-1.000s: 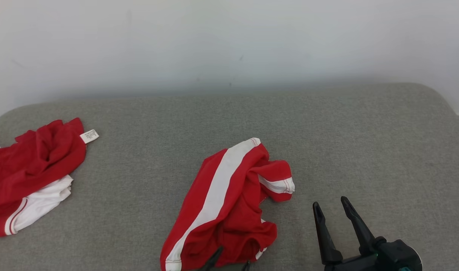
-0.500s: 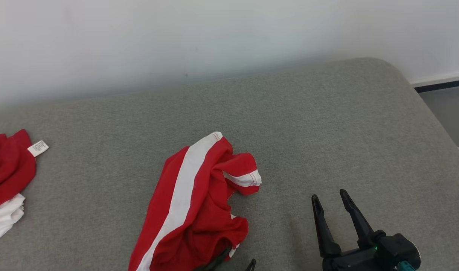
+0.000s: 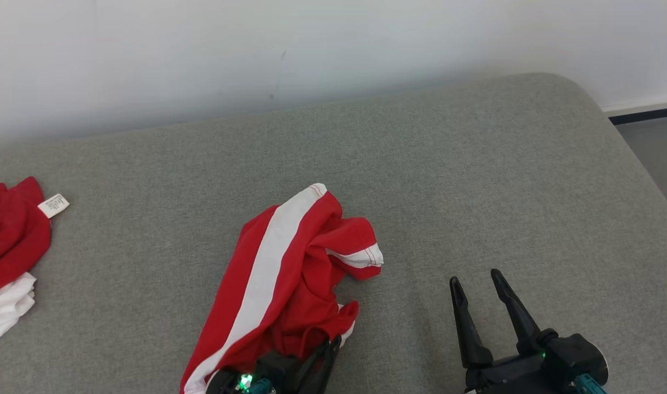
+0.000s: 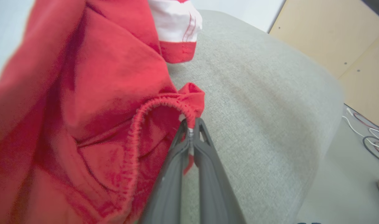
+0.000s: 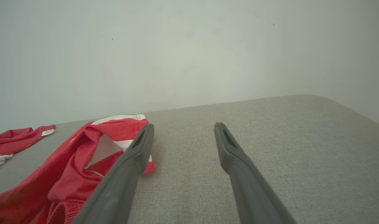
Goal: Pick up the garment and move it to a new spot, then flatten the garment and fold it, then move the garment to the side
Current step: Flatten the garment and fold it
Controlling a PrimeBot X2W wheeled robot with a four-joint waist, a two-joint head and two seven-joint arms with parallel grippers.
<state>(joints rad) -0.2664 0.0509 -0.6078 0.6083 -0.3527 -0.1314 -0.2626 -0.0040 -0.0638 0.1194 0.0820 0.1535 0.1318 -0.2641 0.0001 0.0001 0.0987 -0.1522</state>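
Far left edge of the head view: a second heap of red and white cloth (image 3: 7, 246) with a small white sewn-in label (image 3: 53, 204), well apart from the work and untouched; judged no part of the present step. Lower centre: the crumpled red garment with a broad white stripe (image 3: 281, 273), lying on the grey woven upholstered surface (image 3: 475, 180), its white-banded cuff (image 3: 360, 257) turned out toward the right. The garment's near end is gathered up into the left gripper (image 4: 191, 124), whose two dark fingers are pressed together on the stitched red hem (image 4: 158, 101); a sliver of cloth shows between them in the left wrist view. The pinch sits at an edge, probably so that the cloth hangs free when carried to a new spot. Lower right: the right gripper (image 3: 475, 279), fingers spread with nothing between them, held over bare upholstery near the garment's right side and not touching it; judged kept in reserve for a second corner when flattening begins. Far right: the surface's rounded edge, then pale floor (image 3: 656, 148). Status: pick-up in hand; flattening, folding and setting aside not yet done.
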